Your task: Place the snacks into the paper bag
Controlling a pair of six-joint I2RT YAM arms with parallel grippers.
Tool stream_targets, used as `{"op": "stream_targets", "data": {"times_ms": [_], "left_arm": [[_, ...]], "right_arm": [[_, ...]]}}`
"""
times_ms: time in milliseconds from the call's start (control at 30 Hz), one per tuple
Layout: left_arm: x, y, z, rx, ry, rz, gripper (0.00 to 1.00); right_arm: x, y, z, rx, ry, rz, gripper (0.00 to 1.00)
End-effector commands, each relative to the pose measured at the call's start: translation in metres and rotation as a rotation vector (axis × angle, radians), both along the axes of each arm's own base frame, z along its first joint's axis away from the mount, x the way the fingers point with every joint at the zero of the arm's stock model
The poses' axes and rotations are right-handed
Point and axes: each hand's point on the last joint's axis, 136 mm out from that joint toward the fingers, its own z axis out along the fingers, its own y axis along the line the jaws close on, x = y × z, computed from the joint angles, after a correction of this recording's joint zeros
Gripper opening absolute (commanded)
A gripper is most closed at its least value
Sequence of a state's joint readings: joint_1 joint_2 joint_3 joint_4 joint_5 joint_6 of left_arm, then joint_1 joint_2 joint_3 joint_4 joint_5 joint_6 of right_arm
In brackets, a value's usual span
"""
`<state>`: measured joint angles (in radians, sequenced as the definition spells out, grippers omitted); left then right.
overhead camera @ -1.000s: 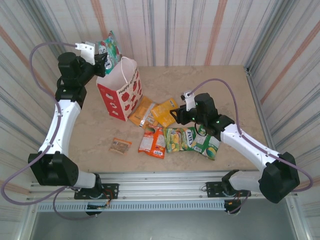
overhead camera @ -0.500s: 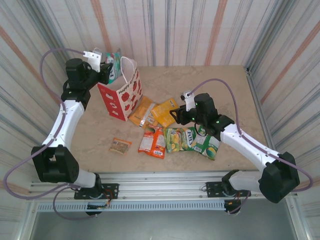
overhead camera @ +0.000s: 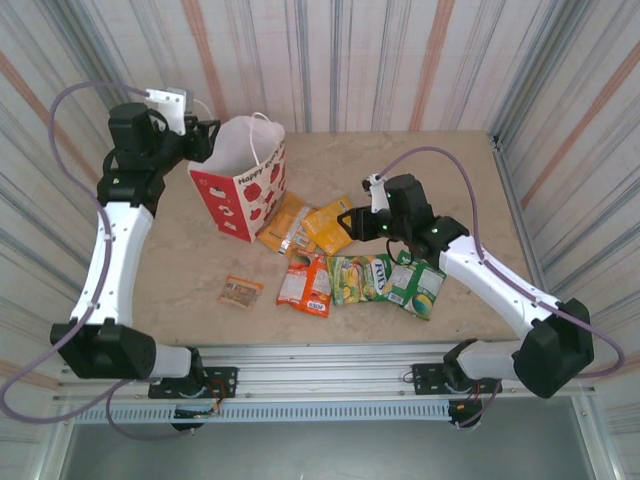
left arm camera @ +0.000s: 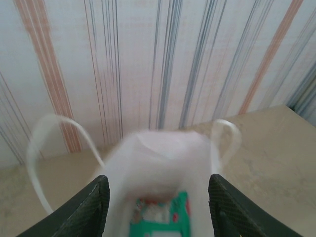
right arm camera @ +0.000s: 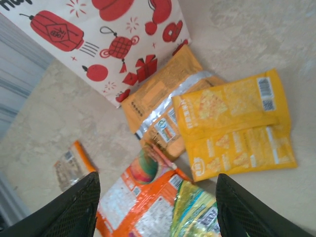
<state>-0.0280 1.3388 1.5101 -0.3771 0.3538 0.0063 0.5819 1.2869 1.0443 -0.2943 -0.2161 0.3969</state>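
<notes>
**Teal packet in the bag, both grippers open**

The bag [overhead camera: 243,187] stands upright at the far left of the table [overhead camera: 180,270], mouth open, with its white handles [left arm camera: 38,148] sticking up. The left gripper [overhead camera: 207,138] hangs at the far-left rim of that mouth. In the left wrist view its jaws [left arm camera: 158,177] stand apart with nothing between them. Straight below, a teal packet [left arm camera: 160,217] lies down inside the bag's white walls; the picture there is blurred.

The other snacks lie on the table to the near right of the bag:
- An orange packet [overhead camera: 283,222] lies just beside the bag's near-right corner.
- A yellow packet [overhead camera: 327,222] lies to its right, overlapping its edge.
- A red-orange packet [overhead camera: 305,284] lies nearer.
- The green packets [overhead camera: 352,279] lie in a row to the right of the red-orange one, touching each other.
- A small brown packet [overhead camera: 241,291] lies alone to the left, apart from the rest.

The right gripper [overhead camera: 348,222] is at the right edge of the yellow packet, pointing left toward the pile. In the right wrist view its fingers [right arm camera: 74,207] are spread wide and hold nothing. Between them that view shows the red-orange packet [right arm camera: 143,197], with the orange packet [right arm camera: 158,96], yellow packet [right arm camera: 237,128] and bag [right arm camera: 113,34] beyond it. The gripper does not touch the table.
</notes>
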Motion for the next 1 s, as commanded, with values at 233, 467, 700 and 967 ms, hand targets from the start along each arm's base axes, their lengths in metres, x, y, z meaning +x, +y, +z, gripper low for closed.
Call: {"op": "stream_targets", "data": {"times_ms": [233, 467, 700, 967], "left_arm": [[-0.127, -0.004, -0.091, -0.331, 0.555, 0.167, 0.56], [-0.176, -0.004, -0.164, -0.519, 0.783, 0.306, 0.54], [-0.202, -0.014, -0.243, -0.749, 1.033, 0.452, 0.54], [-0.233, -0.01, -0.314, -0.964, 1.151, 0.672, 0.47]], "right_arm": [[-0.032, 0.041, -0.031, 0.094, 0.31, -0.051, 0.6], [-0.04, 0.076, -0.044, 0.127, 0.353, -0.073, 0.59], [-0.044, 0.102, -0.052, 0.204, 0.385, -0.114, 0.6], [-0.047, 0.107, -0.051, 0.223, 0.373, -0.13, 0.59]]}}
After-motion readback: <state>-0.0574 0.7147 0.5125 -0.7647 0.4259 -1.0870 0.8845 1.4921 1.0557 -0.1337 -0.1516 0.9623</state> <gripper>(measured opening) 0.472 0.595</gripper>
